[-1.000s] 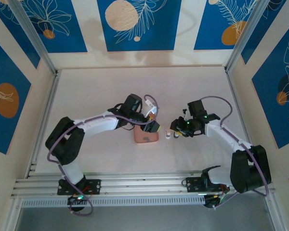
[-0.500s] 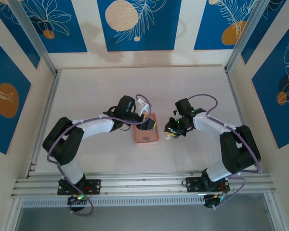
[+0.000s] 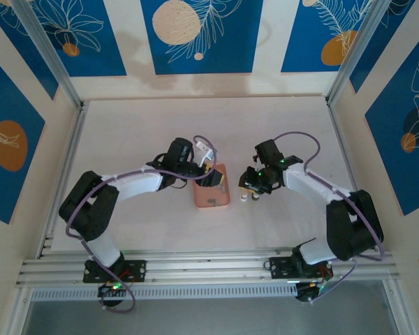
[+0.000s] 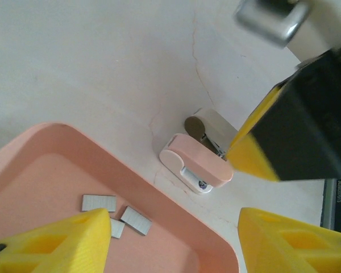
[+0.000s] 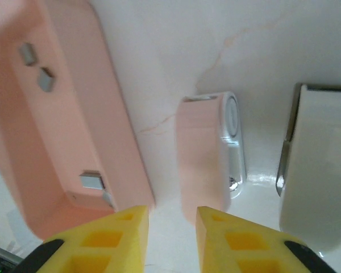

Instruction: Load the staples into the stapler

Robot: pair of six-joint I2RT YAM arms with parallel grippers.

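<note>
Two staplers lie on the table, a pink one [image 5: 207, 153] [image 4: 196, 165] and a white-and-dark one, both just right of the salmon tray [image 3: 209, 200]. Several small grey staples [image 4: 135, 220] [image 5: 92, 181] lie inside the tray. My left gripper [image 4: 173, 244] [image 3: 215, 178] hovers open over the tray's right rim [image 4: 159, 199], nothing between its yellow fingers. My right gripper [image 5: 170, 239] [image 3: 250, 184] hangs just above the near end of the pink stapler, jaws narrowly apart and empty.
One yellow-and-black finger of the right gripper [image 4: 273, 142] reaches in close above the staplers in the left wrist view, so the two grippers are near each other. The pale table [image 3: 146, 125] stretches away behind the tray to the patterned walls.
The left gripper has pulled back a little to the left over the tray. The right gripper has shifted left over the staplers, its jaws pinching in slightly. The staplers have not moved.
</note>
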